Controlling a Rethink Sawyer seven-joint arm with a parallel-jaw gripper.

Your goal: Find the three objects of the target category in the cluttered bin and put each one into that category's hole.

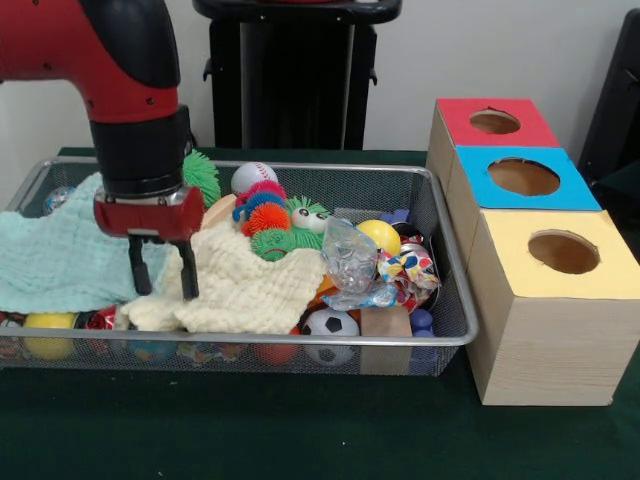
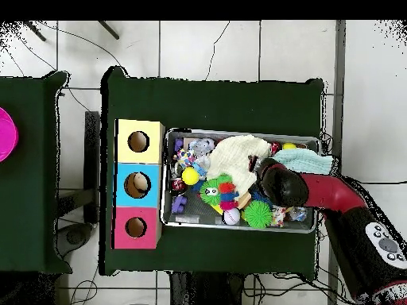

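Note:
The wire mesh bin [image 1: 452,341] sits on the green table, full of clutter; it also shows in the overhead view [image 2: 238,227]. My gripper [image 1: 162,280] hangs inside the bin's left part. Its two black fingers [image 1: 187,272] are spread apart and hold nothing, with their tips at the seam between a mint cloth [image 1: 50,255] and a cream cloth [image 1: 245,285]. No plush animal toy shows in either view. The red-topped box's round hole [image 1: 494,121] is at the far right behind the other boxes, and it shows in the overhead view [image 2: 136,227] too.
A baseball [image 1: 254,176], spiky rubber balls [image 1: 203,175], a yellow ball [image 1: 380,235], a soccer ball [image 1: 330,323] and a clear plastic bag [image 1: 350,255] crowd the bin. The blue-topped box [image 1: 524,177] and the yellow-topped box [image 1: 563,251] stand right of it.

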